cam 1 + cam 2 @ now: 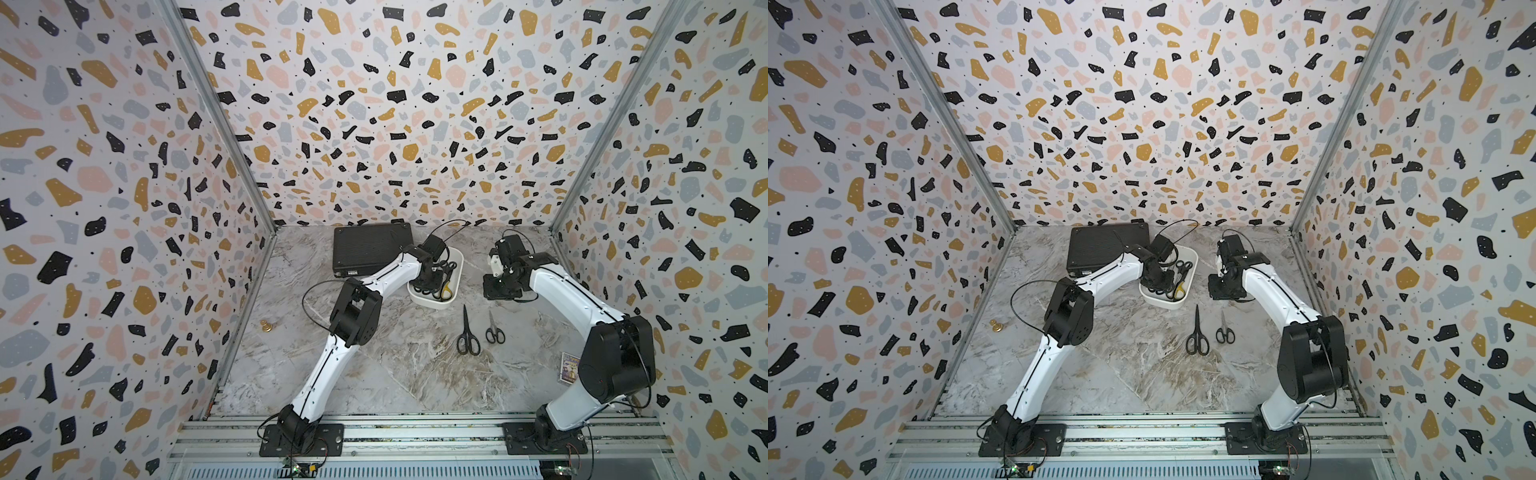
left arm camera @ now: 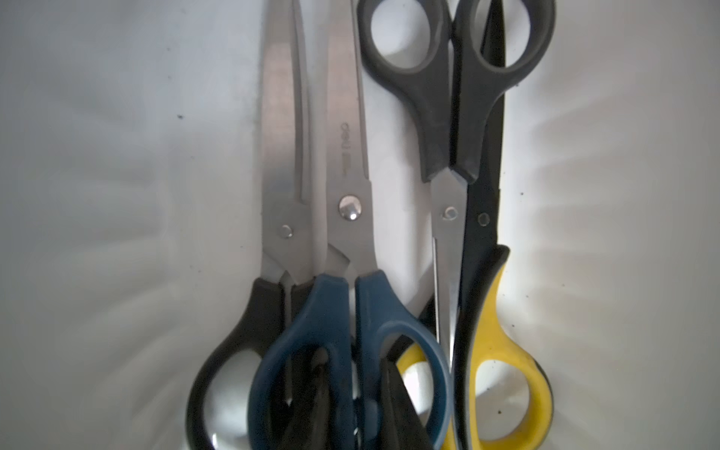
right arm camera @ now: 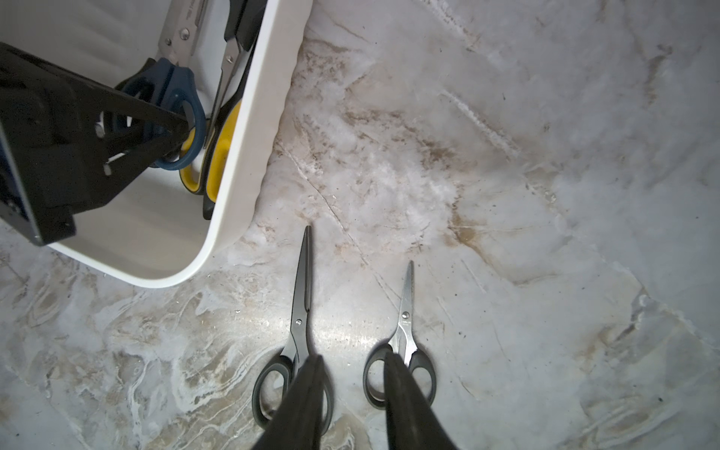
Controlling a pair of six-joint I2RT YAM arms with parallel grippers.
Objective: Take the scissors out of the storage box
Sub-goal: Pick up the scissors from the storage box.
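The grey marble table (image 1: 374,374) is the biggest thing, and two white and black arms reach over it. At the back lies a flat black case (image 1: 370,249). Next to it sits the white storage box (image 1: 432,306), and the left gripper (image 3: 183,129) is down inside it. Four pairs of scissors lie side by side in the box. They are the black-handled pair (image 2: 280,175), the blue pair (image 2: 350,175), the yellow-and-black pair (image 2: 491,311) and the small dark pair (image 2: 428,97), which points the other way from the rest. The left gripper's fingers (image 2: 397,405) are close together at the blue pair's handle, one on each side of its middle, but I cannot tell if they are squeezing it. The right gripper (image 3: 352,358) hangs over the table to the right of the box, with its two fingers a little apart and nothing between them. Two pairs lie out on the table, near the box but not touching it. These are the long black pair (image 1: 467,332) and the little pair (image 1: 494,330), side by side with their tips toward the back. A small picture card (image 1: 569,368) lies by the right arm. A tiny gold thing (image 1: 266,327) sits near the left wall.
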